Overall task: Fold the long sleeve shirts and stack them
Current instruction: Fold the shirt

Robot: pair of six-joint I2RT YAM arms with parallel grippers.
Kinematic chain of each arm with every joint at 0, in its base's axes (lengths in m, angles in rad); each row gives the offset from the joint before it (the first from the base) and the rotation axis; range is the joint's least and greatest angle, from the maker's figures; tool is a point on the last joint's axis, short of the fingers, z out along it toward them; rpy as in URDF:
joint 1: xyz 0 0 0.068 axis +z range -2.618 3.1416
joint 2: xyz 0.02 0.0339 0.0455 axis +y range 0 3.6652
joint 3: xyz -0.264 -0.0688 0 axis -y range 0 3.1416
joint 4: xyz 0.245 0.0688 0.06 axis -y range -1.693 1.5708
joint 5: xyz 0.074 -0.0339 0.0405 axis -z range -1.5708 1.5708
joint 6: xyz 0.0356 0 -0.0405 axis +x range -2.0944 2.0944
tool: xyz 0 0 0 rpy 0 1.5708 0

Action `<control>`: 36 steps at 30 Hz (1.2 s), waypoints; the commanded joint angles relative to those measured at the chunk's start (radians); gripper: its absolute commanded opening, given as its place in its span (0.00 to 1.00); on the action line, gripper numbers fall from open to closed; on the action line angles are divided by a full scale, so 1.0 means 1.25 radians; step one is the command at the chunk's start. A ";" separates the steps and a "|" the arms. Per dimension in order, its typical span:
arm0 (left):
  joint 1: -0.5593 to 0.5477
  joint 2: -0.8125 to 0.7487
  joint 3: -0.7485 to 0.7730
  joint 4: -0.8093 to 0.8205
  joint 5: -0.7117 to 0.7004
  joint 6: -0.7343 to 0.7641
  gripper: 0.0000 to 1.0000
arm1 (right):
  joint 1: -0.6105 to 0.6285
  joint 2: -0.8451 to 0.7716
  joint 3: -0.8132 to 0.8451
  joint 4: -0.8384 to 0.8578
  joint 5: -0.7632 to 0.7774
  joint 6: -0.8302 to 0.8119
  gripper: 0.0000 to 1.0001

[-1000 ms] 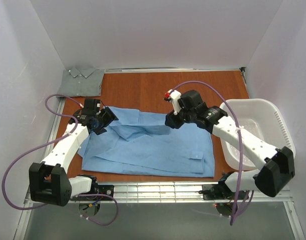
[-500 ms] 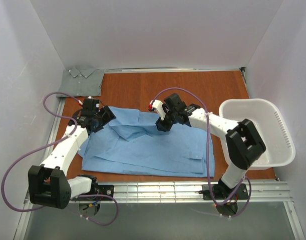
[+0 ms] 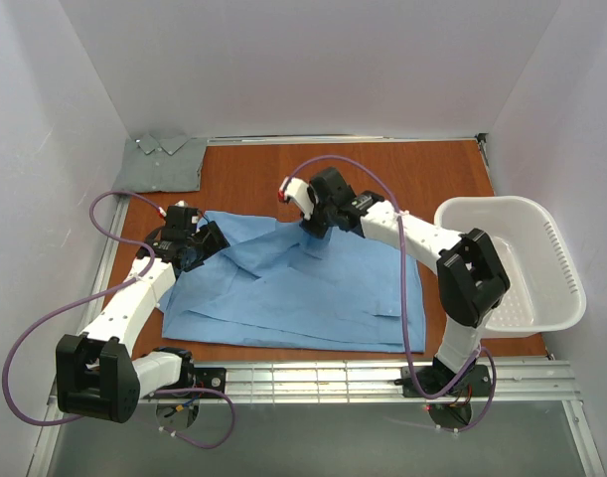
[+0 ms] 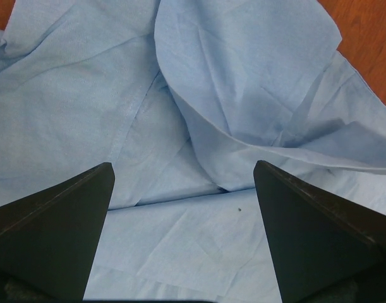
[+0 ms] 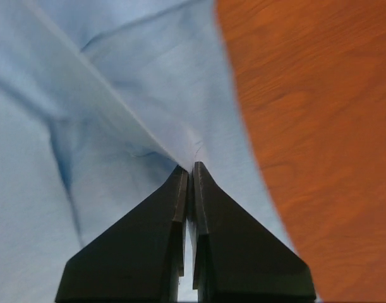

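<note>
Top external: lt blue shirt [image 3: 313, 298] spread out, rumpled.

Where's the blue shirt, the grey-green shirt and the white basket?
blue shirt [image 3: 313, 298]: top camera, its flat middle.
grey-green shirt [image 3: 169, 171]: top camera, below its collar.
white basket [image 3: 563, 263]: top camera, its right wall.

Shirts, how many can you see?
2. The blue shirt lies spread in the middle; the grey-green shirt sits folded at the far left corner. Another could hide under the blue one.
</note>
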 commanded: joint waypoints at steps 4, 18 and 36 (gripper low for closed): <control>0.002 -0.015 -0.003 0.013 -0.017 0.019 0.85 | -0.066 0.082 0.318 0.052 0.285 -0.003 0.01; 0.002 0.038 0.007 0.048 -0.015 0.003 0.85 | -0.125 0.167 0.439 0.079 0.563 0.202 0.75; 0.120 0.416 0.112 0.096 0.015 -0.078 0.68 | -0.121 -0.063 -0.170 -0.064 0.069 0.536 0.45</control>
